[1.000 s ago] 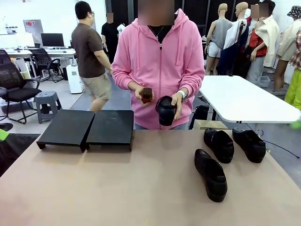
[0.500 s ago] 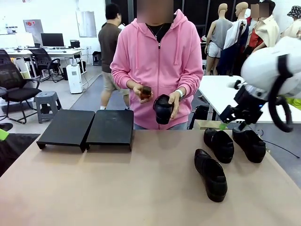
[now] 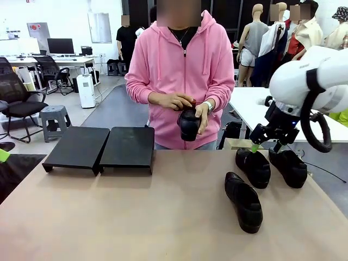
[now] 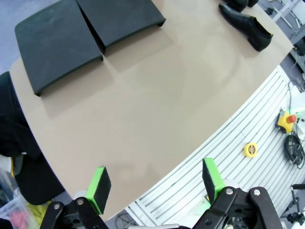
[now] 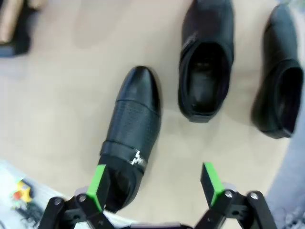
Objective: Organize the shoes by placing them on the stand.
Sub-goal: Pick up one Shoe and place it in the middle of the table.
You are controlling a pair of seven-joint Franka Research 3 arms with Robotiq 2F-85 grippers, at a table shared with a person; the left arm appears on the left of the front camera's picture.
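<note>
Stand [image 3: 98, 147]: far left of surface [image 3: 136, 217], two black panels side by side, bare.
Left hand [image 4: 155, 183]: jaws wide apart, empty, high over the near surface edge.
Held shoe [image 3: 189, 124]: off the surface, gripped by person [image 3: 182, 60], partly covered by fingers; small brown item [image 3: 191, 101] now against it, apart a second ago.
Near shoe [image 3: 244, 201], middle shoe [image 3: 253, 167], far-right shoe [image 3: 288, 166]: lying right of centre.
Right hand [image 3: 267, 144]: spread open, empty, well above the shoes; lower than half a second ago.

Front: faces person [image 3: 182, 70] across table [image 3: 136, 217]. Left wrist: high above table. Right wrist: well above shoes [image 5: 131, 124], shared by all.
</note>
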